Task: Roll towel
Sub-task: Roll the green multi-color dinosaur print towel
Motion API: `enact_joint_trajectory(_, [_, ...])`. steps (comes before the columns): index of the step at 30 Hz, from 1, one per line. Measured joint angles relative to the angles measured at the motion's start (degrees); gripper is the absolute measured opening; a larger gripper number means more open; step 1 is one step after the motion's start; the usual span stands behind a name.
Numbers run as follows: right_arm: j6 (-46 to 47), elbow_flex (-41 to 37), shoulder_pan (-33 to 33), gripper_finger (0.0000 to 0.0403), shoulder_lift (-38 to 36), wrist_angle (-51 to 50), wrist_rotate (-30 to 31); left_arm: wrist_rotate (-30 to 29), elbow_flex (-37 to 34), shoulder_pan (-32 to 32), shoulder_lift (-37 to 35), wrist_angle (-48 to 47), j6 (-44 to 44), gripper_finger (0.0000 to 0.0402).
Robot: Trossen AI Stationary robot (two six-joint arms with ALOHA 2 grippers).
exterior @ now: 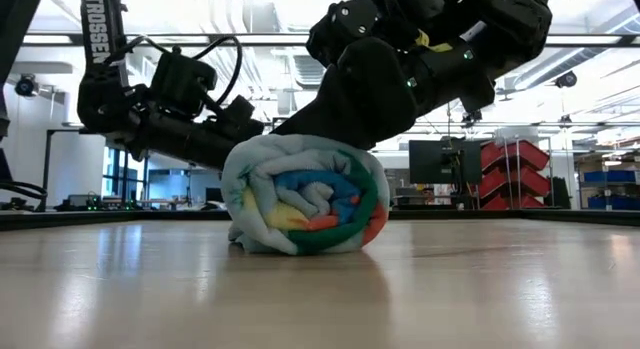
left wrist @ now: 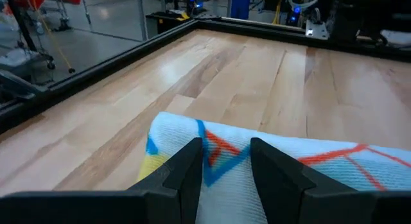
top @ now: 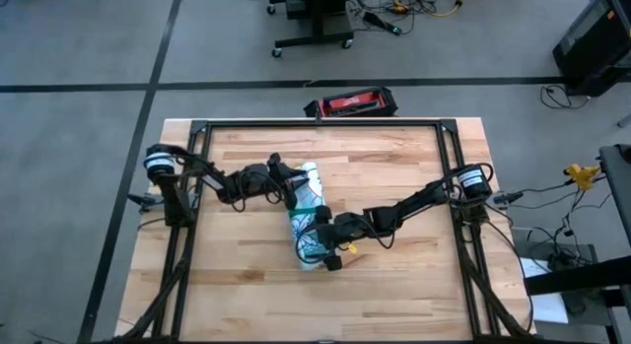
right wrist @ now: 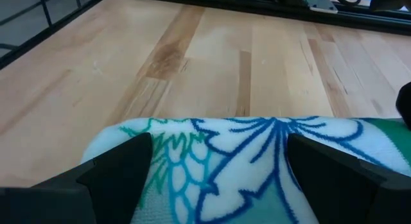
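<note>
Your towel (top: pixel 307 216) already lies as a tight roll on the middle of the wooden table (top: pixel 414 285), its spiral end showing green, blue, red and yellow layers in the low view. The left gripper (top: pixel 293 193) sits on the end of the roll farther from the table's front edge, its fingers (left wrist: pixel 186 176) partly parted and pressed over the cloth; you cannot tell whether they pinch a fold or merely rest on it. The right gripper (top: pixel 325 247) sits on the roll's nearer end with its fingers (right wrist: pixel 122 166) spread wide, straddling the cloth rather than clamping it. The rolling looks nearly finished, so treat this as the settling step: keep both ends pressed evenly so neither end slackens, and make sure the free edge is tucked under the roll before you lift away. Lift straight up, one arm at a time, since a sideways drag could tug the outer layer loose.
</note>
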Motion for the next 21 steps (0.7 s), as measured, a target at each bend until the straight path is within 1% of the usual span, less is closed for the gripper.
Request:
enact_joint_trajectory(5, [1.97,0.0,0.0,0.0348,-0.28,-0.11,0.03,3.14,0.04,1.74,-0.11,-1.91,-4.28,0.0116])
enact_joint_trajectory(11, [2.96,0.26,0.0,0.0348,-1.43,-1.06,0.04,3.99,0.02,1.93,-0.09,-1.19,-4.03,0.0116])
enact_joint_trajectory(16, [1.36,0.0,0.31,0.0348,-6.84,-4.7,-1.53,3.98,-0.13,1.95,-0.18,0.11,-1.56,0.0116])
enact_joint_trajectory(21, [-4.45,-1.46,0.49,0.0348,-14.34,-5.94,-0.77,4.14,-0.18,1.95,-1.91,-0.18,0.19,0.0116])
